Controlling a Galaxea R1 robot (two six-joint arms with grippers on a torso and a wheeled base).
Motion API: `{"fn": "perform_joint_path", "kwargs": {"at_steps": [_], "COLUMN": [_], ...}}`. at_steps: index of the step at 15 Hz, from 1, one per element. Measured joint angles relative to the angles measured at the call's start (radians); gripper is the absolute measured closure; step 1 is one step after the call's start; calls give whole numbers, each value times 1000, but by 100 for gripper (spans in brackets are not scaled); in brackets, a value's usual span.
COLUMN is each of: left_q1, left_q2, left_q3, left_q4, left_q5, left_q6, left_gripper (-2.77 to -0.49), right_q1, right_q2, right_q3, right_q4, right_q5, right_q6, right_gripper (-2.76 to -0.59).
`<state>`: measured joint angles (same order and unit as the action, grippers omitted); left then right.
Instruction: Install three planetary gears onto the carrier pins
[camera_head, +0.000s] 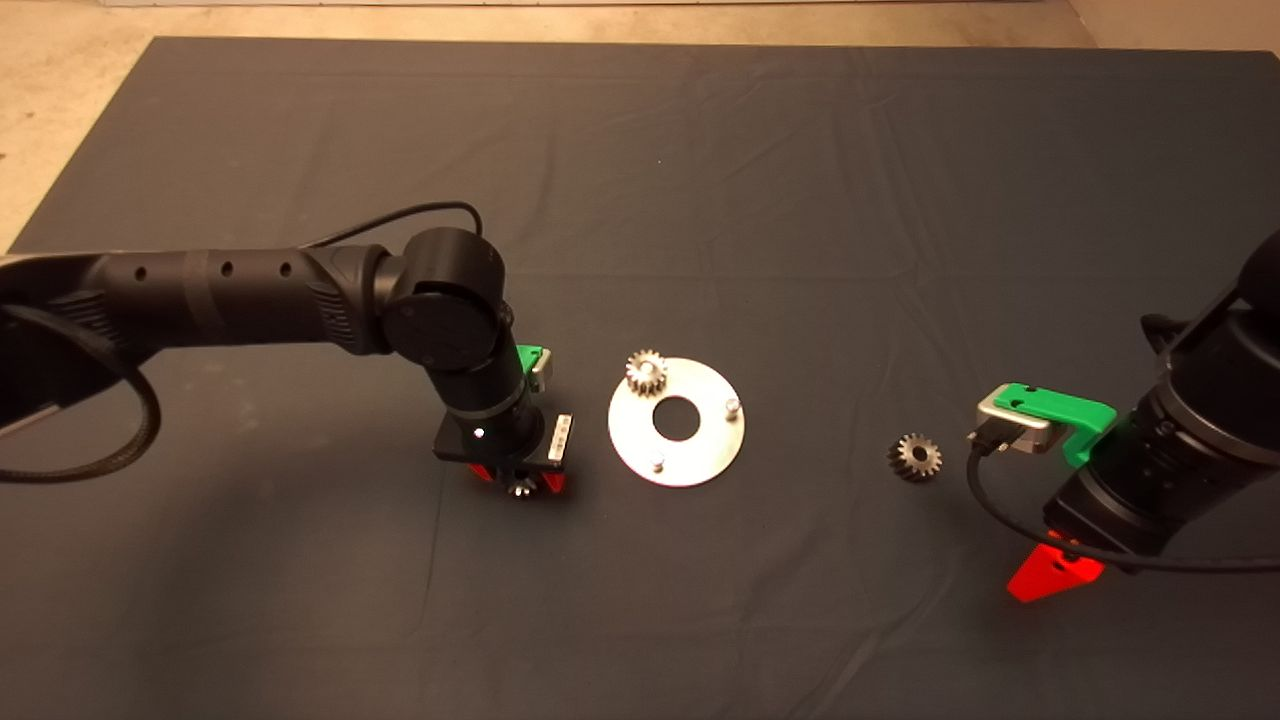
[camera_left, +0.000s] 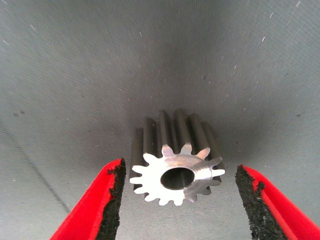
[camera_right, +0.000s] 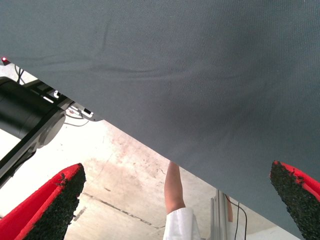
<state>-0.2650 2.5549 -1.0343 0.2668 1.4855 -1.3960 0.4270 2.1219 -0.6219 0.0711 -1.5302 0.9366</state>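
Disc (camera_head: 690, 455), your flat shiny metal round with three short silvery pins (camera_head: 732, 406), carries one toothed steel gear (camera_head: 646, 371) on its far-left pin. Left of it, your left gripper (camera_head: 520, 487) straddles a second gear (camera_left: 176, 162), pads (camera_left: 114, 200) closed, gripping it. Third gear (camera_head: 914, 457) lies right of it; beyond, right gripper (camera_head: 1050, 575) spread, empty.

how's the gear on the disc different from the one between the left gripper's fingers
The gear on the disc stands upright on a pin at the disc's far left edge; the gear at the left gripper lies on its side on the mat. The first is already installed; the second sits between closed fingers, pads on both sides, now gripped. Both are small toothed steel gears with a centre bore.
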Motion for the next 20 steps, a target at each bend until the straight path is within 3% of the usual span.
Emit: {"fn": "perform_joint_path", "kwargs": {"at_steps": [8,12,17,20], "left_q1": [2,2,10,13], "left_q2": [0,0,0,3], "left_q3": [0,0,0,0], "left_q4": [15,45,48,49], "left_q5": [0,0,1,20], "left_q6": [-12,-32,-32,-32], "left_gripper": [-151,-135,-135,-135], "right_q1": [0,0,0,0], "right_q2": [0,0,0,-3], "right_q3": [0,0,0,0], "right_q4": [0,0,0,0], "right_q5": [0,0,0,0], "right_q6": [0,1,3,3], "right_gripper": [-275,-275,-275,-275]}}
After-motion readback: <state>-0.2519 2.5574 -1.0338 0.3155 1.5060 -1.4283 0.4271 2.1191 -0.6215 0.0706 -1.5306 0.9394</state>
